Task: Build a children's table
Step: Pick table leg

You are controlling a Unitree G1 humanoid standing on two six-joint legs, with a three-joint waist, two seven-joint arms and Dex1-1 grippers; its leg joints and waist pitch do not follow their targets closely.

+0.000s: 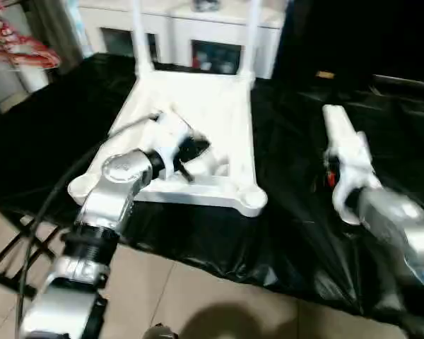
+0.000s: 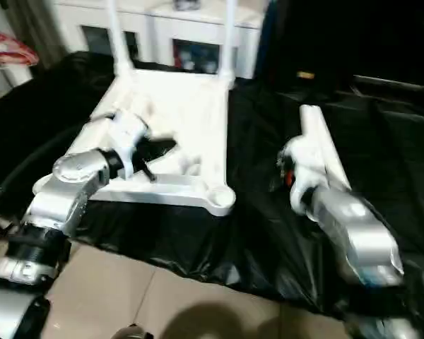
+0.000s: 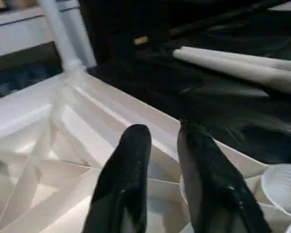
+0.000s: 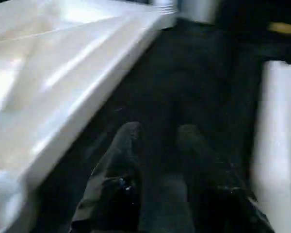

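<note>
The children's table top [image 1: 198,106] lies upside down on a black cloth, ribbed underside up. Two white legs [image 1: 137,35] [image 1: 252,35] stand in its far corner sockets. The near right socket [image 1: 251,200] holds nothing. My left gripper [image 3: 164,133] hovers over the ribs near the top's right edge, open, with nothing between its black fingers [image 3: 128,160]. Loose white legs [image 3: 242,65] lie on the cloth to the right of the top. My right gripper [image 4: 157,131] hangs open over bare cloth between the top's edge and a loose leg [image 4: 276,136].
The black cloth [image 1: 304,233] covers the work surface and ends at a tiled floor [image 1: 198,296] in front. A white cabinet with glass doors [image 1: 219,42] stands behind the top. Red hangers [image 1: 21,46] hang at the far left. A cable [image 1: 49,205] trails from my left arm.
</note>
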